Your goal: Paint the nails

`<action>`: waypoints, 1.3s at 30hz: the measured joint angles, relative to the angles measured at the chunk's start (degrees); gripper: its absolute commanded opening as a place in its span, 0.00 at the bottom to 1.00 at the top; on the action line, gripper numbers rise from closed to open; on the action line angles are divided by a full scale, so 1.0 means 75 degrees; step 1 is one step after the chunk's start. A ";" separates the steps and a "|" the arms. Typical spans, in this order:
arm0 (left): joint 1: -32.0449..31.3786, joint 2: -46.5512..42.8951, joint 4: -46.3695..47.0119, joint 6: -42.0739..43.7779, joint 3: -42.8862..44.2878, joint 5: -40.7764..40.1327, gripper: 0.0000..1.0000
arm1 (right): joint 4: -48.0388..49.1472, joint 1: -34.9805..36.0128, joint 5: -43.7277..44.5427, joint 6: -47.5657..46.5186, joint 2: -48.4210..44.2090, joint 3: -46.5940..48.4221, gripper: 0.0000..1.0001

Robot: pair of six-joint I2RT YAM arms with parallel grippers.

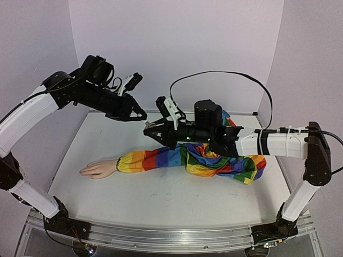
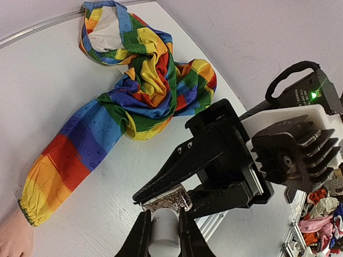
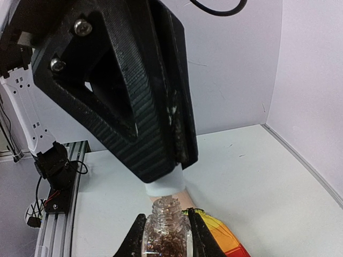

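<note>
Hovering near the desk's (image 1: 161, 193) back edge, the left hand (image 2: 163, 220) clamps a white cap (image 2: 163, 234). The right hand (image 3: 166, 227) clamps a glitter bottle (image 3: 166, 238). Bare desk surrounds the mannequin hand (image 1: 99, 168).

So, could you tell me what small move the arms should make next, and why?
Probably pull the left end effector straight off the bottle: it grips the cap, the right end effector holds the bottle, and bare neck threads already show.
</note>
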 measured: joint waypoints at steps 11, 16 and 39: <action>0.0050 -0.0134 0.0000 0.0000 0.0000 -0.0082 0.00 | 0.0000 0.0000 0.0000 0.0000 0.0000 0.0000 0.00; 0.0085 -0.0169 0.0000 0.0000 0.0000 -0.0090 0.00 | 0.0000 0.0000 -0.0003 0.0000 0.0000 0.0000 0.00; 0.0592 -0.0790 0.0003 -0.0006 -0.0128 0.0166 0.00 | 0.0306 0.0000 0.0099 0.0015 -0.0047 -0.0090 0.00</action>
